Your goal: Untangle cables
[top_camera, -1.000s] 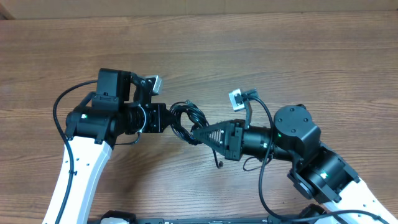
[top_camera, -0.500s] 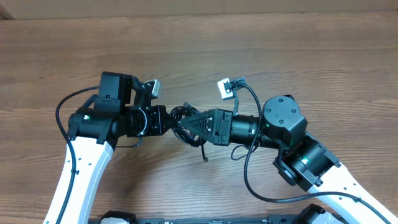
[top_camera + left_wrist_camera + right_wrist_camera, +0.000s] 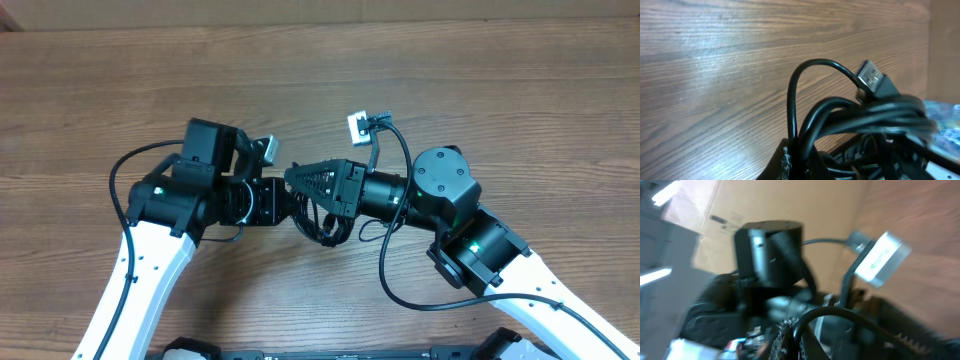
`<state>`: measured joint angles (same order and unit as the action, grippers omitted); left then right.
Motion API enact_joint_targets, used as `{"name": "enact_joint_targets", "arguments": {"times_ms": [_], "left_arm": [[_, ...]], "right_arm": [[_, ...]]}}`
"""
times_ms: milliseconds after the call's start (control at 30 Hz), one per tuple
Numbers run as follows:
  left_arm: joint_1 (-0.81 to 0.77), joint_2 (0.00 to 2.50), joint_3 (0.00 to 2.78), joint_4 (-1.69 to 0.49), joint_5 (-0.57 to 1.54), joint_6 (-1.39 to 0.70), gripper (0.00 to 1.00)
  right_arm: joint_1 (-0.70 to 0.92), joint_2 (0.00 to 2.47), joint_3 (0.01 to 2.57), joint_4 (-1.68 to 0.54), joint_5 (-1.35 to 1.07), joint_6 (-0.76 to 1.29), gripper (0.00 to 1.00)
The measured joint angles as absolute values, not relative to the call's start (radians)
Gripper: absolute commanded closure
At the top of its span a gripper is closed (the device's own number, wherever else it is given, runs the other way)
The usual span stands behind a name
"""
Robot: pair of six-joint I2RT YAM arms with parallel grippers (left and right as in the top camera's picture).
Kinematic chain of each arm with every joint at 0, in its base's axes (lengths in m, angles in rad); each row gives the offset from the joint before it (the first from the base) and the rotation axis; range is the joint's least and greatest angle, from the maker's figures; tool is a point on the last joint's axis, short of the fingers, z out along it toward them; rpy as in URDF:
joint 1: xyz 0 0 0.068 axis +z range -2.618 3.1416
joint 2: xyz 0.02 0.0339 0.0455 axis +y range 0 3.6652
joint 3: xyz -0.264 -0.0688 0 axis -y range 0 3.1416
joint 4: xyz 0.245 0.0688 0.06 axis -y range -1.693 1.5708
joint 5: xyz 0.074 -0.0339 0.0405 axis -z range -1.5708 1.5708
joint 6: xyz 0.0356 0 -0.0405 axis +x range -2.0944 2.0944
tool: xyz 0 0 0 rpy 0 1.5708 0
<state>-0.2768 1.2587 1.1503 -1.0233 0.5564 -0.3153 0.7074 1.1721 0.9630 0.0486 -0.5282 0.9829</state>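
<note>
Both arms meet mid-table over a knot of thin black cables; both sets of jaws closed.

Left gripper, black and two-fingered, is pinched narrow on the cables. In the left wrist view several of them rise from its fingertips in one tight loop. A flat plug with a silvery mouth sticks up at top right, clear of the brown wood-grain table. Right gripper, black and triangular, is closed tight, its tip just beside the left one's. The bundle sits under its body; it hangs well above the tabletop. The right wrist view is blurred: one of the cables arcs out beside its ribbed finger; whether it is pinched there, cannot tell. Beyond it are the left arm's round black wrist housing and a small silver camera block.
</note>
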Motion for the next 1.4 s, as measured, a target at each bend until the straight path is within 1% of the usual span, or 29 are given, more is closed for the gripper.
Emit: {"name": "enact_joint_targets", "arguments": {"times_ms": [233, 533, 833, 1000, 1233, 1400], "left_arm": [[-0.294, 1.259, 1.139, -1.047, 0.524, -0.316, 0.96], [-0.295, 1.259, 1.134, -1.038, 0.660, -0.327, 0.96], [-0.295, 1.259, 1.133, -0.924, 0.746, -0.549, 0.96], [-0.290, 1.259, 1.133, -0.919, 0.732, -0.652, 0.96], [-0.223, 1.259, 1.133, -0.908, 0.687, -0.853, 0.96], [-0.217, 1.259, 1.132, -0.825, 0.713, -0.970, 0.96]], "right_arm": [[0.708, 1.177, 0.964, -0.079, -0.408, 0.824, 0.96], [0.707, 1.177, 0.965, -0.189, -0.315, 0.754, 0.96], [0.707, 1.177, 0.968, -0.313, -0.256, 0.733, 0.96], [0.707, 1.177, 0.969, -0.385, -0.211, 0.732, 0.96], [0.707, 1.177, 0.969, -0.446, -0.192, 0.732, 0.96], [0.707, 1.178, 0.969, -0.470, -0.163, 0.733, 0.96]]}}
